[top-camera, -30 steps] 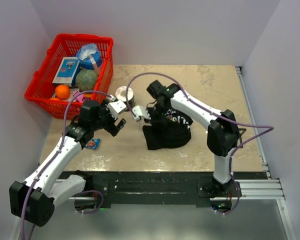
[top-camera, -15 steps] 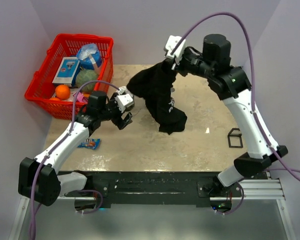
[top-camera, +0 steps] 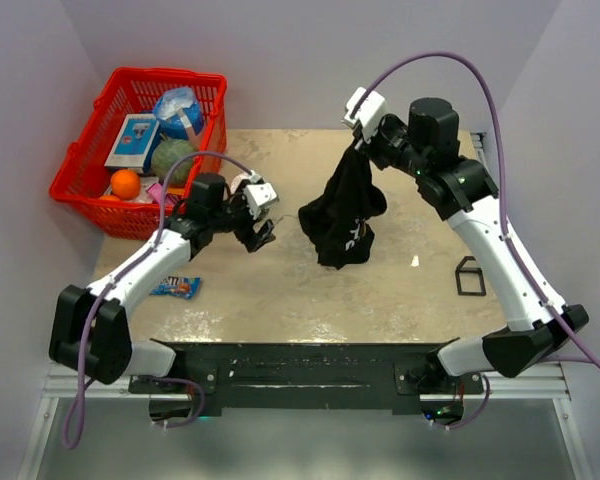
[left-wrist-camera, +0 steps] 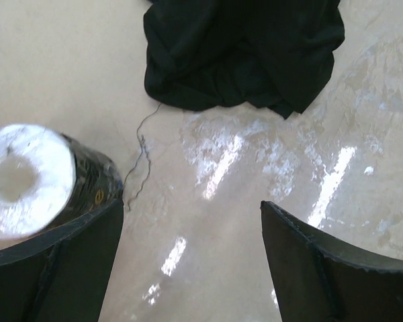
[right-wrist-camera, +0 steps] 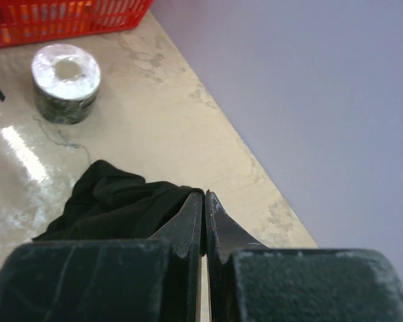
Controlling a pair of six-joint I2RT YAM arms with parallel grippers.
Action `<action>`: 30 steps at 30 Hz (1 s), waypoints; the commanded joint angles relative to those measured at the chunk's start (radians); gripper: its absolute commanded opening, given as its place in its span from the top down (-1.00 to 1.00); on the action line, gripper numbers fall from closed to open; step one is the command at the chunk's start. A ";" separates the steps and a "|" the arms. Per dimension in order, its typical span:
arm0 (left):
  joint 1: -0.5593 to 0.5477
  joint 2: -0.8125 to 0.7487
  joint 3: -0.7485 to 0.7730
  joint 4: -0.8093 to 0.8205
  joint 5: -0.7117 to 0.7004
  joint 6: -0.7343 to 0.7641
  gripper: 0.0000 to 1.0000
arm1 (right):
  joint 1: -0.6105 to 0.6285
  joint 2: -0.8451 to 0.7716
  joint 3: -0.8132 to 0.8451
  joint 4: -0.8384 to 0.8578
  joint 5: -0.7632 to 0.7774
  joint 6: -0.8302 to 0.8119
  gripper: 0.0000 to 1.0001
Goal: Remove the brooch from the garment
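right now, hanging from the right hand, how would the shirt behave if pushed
Probably floppy: the shirt hangs in loose folds from the shut right hand. A push would likely swing or fold it. Its bottom seems to rest on the table, so it may bunch there.

Nothing is actually reading clearly here, honestly. White lettering is showing on the black T-shirt point(top-camera: 345, 205), down near its lower folds, but it's coming out way too small and crumpled to make out. A blue-and-white box point(top-camera: 132, 140) sitting in the red basket point(top-camera: 80, 185) is carrying some print, same problem. The little packet point(top-camera: 175, 287) lying on the table is looking printed too, just a blur. The roll point(left-wrist-camera: 87, 174) is showing a tiny yellowish mark on its dark wrapper, unreadable.
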 commanded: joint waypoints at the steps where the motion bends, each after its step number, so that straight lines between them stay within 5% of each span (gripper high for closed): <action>1: -0.065 0.123 0.089 0.124 0.093 -0.048 -0.73 | -0.027 -0.025 0.043 0.177 0.103 0.006 1.00; 13: -0.142 0.571 0.369 0.258 -0.106 -0.384 -0.50 | -0.294 -0.107 -0.107 0.213 0.142 0.052 1.00; 18: -0.145 0.738 0.493 0.312 -0.112 -0.568 -0.48 | -0.314 -0.121 -0.129 0.194 0.133 0.045 1.00; 24: -0.170 0.906 0.589 0.318 -0.114 -0.564 -0.25 | -0.322 -0.106 -0.141 0.200 0.134 0.077 1.00; 27: -0.170 0.946 0.596 0.316 -0.059 -0.524 0.04 | -0.329 -0.088 -0.146 0.208 0.143 0.104 1.00; 28: -0.170 0.952 0.596 0.315 -0.039 -0.516 0.52 | -0.337 -0.078 -0.146 0.211 0.147 0.111 1.00; 30: -0.164 0.947 0.614 0.302 0.001 -0.493 0.99 | -0.346 -0.071 -0.149 0.220 0.151 0.129 1.00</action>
